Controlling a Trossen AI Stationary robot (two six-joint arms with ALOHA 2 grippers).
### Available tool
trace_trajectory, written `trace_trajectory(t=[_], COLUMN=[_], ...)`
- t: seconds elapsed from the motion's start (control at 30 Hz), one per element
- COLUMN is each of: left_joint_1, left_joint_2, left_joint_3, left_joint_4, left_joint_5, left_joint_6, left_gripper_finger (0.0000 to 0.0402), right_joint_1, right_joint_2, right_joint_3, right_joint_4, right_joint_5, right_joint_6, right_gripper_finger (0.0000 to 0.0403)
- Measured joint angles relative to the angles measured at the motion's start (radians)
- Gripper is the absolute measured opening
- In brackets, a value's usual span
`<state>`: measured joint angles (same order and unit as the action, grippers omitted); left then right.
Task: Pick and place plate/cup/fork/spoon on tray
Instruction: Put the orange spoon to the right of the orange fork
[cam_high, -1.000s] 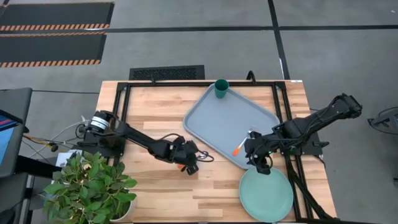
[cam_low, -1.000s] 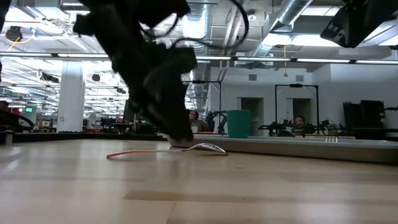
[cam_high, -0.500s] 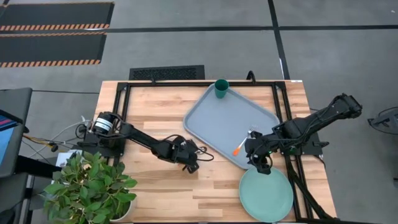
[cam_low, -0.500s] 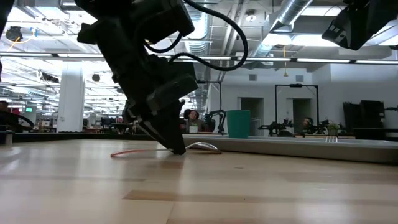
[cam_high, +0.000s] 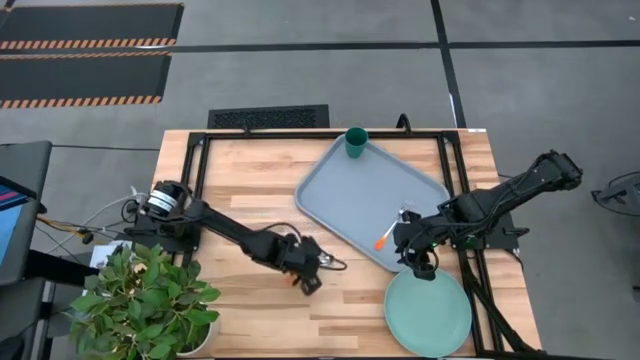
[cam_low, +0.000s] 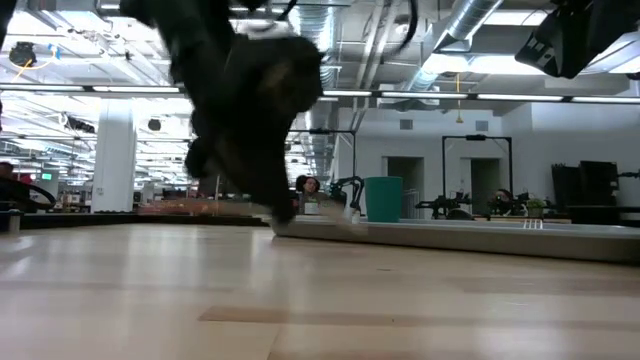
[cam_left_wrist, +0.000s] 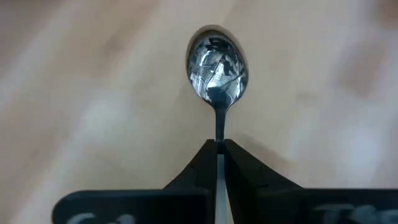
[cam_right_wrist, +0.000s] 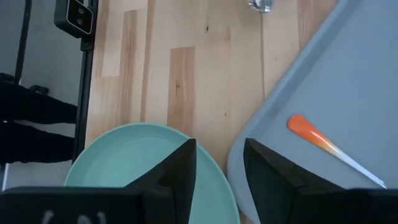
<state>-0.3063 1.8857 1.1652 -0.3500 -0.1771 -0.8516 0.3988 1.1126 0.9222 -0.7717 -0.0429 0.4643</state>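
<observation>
So my left tool (cam_left_wrist: 219, 163) now has the spoon (cam_left_wrist: 217, 62) pinched by the neck, fingers pressed together on the thin metal stem just behind the bowl. Half a second ago the spoon was lying flat on the counter (cam_high: 230, 180) with the tool coming down at it; in the low view now it's off the wood and the whole arm is a blur, so I'd say the lift is underway. From above, the left tool (cam_high: 308, 280) has also slid a bit toward the front edge of the counter compared to a moment back.

That means spoon pickup looks done, and what's left for it is the carry over to the tray (cam_high: 340, 190), which sits close by to the right. The grip is narrow on a slim stem, so it could swivel on the way.

Farther over, my right tool (cam_right_wrist: 217, 180) hangs spread and empty, right over the gap between the plate (cam_right_wrist: 124, 162) and the tray's rim, not touching either. It hasn't budged. The plate (cam_high: 428, 312) is on the counter, not the tray.

The fork (cam_high: 390, 232) lies on the tray near its right edge, and the cup (cam_high: 356, 143) stands at the tray's far corner.
</observation>
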Motion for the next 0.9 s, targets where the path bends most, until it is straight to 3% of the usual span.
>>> trace_trajectory(t=[0.13,0.23,0.33,0.53,0.7,0.9], left_joint_1=[0.001,-0.003,0.002,0.054,0.082,0.105], left_joint_2=[-0.017,-0.043,-0.084,-0.163,-0.223,-0.233], left_joint_3=[0.056,0.092,0.114,0.121,0.123,0.122], left_joint_4=[-0.037,0.013,0.143,0.501,0.61,0.62], left_joint_5=[-0.01,0.047,0.123,0.369,0.414,0.407], left_joint_6=[-0.025,-0.052,-0.049,-0.106,-0.215,-0.548], left_gripper_finger=[0.0001,0.0001,0.0001,0.0,0.0,0.0], right_joint_1=[0.0,0.006,0.018,0.045,0.088,0.132], right_joint_2=[0.0,-0.022,-0.078,-0.256,-0.39,-0.456], right_joint_3=[0.0,-0.001,-0.001,-0.001,-0.001,0.001], right_joint_4=[0.004,0.005,0.046,0.159,0.34,0.43], right_joint_5=[0.0,-0.002,-0.007,0.014,0.095,0.325], right_joint_6=[-0.002,-0.007,-0.02,-0.024,-0.142,-0.365], right_gripper_finger=[0.0157,0.0157,0.0156,0.0155,0.0155,0.0155])
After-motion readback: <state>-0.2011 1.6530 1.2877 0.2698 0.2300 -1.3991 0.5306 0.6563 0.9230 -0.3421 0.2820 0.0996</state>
